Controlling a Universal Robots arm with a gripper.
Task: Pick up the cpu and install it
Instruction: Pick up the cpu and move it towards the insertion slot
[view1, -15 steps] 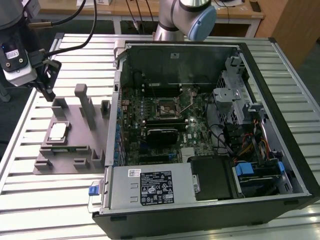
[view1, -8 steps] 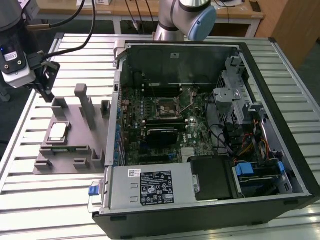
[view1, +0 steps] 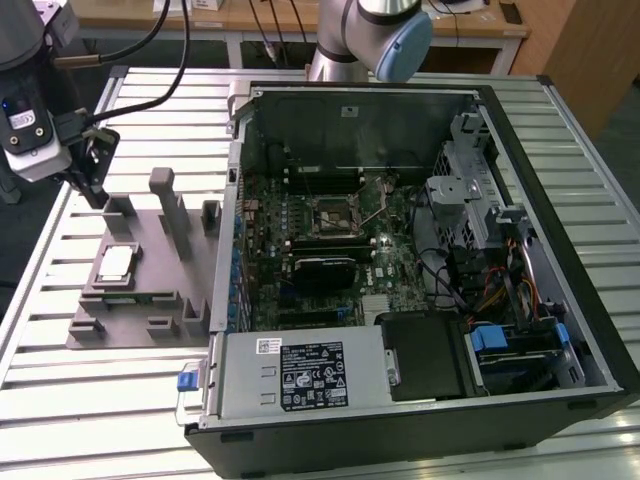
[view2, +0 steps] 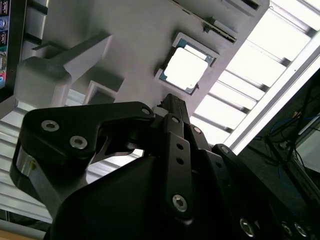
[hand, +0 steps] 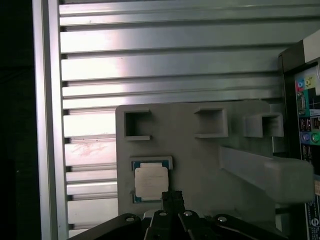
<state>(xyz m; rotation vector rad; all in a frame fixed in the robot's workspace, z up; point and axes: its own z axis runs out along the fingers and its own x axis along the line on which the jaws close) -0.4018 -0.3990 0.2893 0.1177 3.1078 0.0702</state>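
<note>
The cpu (view1: 115, 263) is a small silver square lying flat in a recess of the grey plastic tray (view1: 160, 290), on the exterior view's left of the computer case. My gripper (view1: 97, 188) hangs above the tray's far left corner, clear of the chip. In the first wrist view the cpu (hand: 151, 181) lies just beyond the gripper (hand: 172, 196), whose black fingertips are together with nothing between them. The second wrist view shows the cpu (view2: 185, 70) past the gripper (view2: 171, 101). The dark socket (view1: 333, 215) sits mid-motherboard inside the case.
The open computer case (view1: 560, 250) fills the exterior view's middle and right, with drive cages and cables along its right side. Upright posts (view1: 165, 205) rise from the tray near the chip. Everything rests on a slatted metal table (view1: 100, 400). A dark cable (view1: 150, 45) trails from the wrist.
</note>
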